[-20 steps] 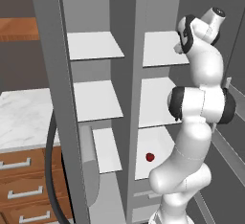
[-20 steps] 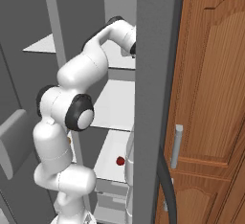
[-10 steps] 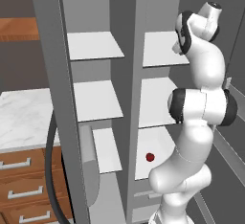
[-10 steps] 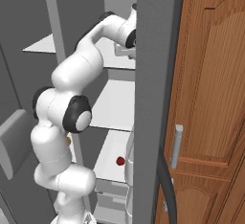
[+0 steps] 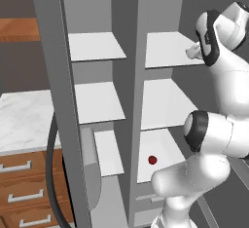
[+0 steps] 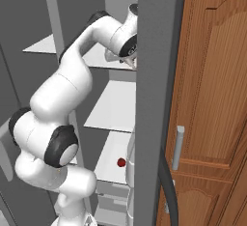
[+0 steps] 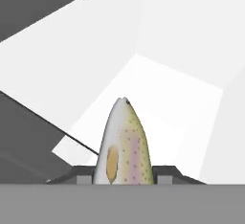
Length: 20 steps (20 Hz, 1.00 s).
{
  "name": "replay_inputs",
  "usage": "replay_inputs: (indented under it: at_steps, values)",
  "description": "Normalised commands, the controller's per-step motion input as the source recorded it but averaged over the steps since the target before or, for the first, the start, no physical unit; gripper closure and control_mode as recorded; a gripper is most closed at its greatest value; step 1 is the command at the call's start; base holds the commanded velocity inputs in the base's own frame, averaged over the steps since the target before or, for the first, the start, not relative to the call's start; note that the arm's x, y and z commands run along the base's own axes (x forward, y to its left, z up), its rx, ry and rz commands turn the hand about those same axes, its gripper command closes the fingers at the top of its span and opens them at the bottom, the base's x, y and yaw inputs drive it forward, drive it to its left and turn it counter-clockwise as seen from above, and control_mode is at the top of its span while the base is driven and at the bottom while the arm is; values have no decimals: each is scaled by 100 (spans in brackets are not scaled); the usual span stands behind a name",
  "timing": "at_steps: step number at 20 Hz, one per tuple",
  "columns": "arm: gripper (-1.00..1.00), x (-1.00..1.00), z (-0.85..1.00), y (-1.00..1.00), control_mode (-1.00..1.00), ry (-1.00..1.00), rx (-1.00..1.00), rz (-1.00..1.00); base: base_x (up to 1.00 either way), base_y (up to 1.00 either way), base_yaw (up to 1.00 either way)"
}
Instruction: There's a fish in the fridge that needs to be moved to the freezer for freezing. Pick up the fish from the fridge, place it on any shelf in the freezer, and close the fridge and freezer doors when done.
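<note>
Standing open on the left is the narrow grey freezer [image 5: 99, 100] with its thin white shelves [image 5: 95, 46], and the low one has a small orange thing on it. Next to it is the wide grey fridge [image 5: 170, 100], where a small dark-red ball [image 5: 152, 160] sits on the low shelf. Up at the fridge's top shelf is the white robot arm's gripper [image 5: 193, 52]. In the hand view the slim spotted grey-tan fish [image 7: 123, 144] sticks up right between the jaws, so I think they are closed on it. So the pick-up looks done. Left to do: carry the fish to the freezer, lay it on a shelf, and shut both doors.
</note>
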Motion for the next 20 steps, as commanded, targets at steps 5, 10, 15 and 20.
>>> replay_inputs:
  at_steps: [5, 10, 15, 20]
  values:
    - [100, -100, 2, 50, -100, -12, 0, 1, 0, 0, 0]
    - [100, -100, 21, 43, -100, -9, 2, 0, 0, 0, 0]
    - [100, -87, 50, 41, -100, -7, 3, 0, 0, 0, 0]
    - [100, -56, 50, 83, -100, -1, 5, 0, 0, 0, 0]
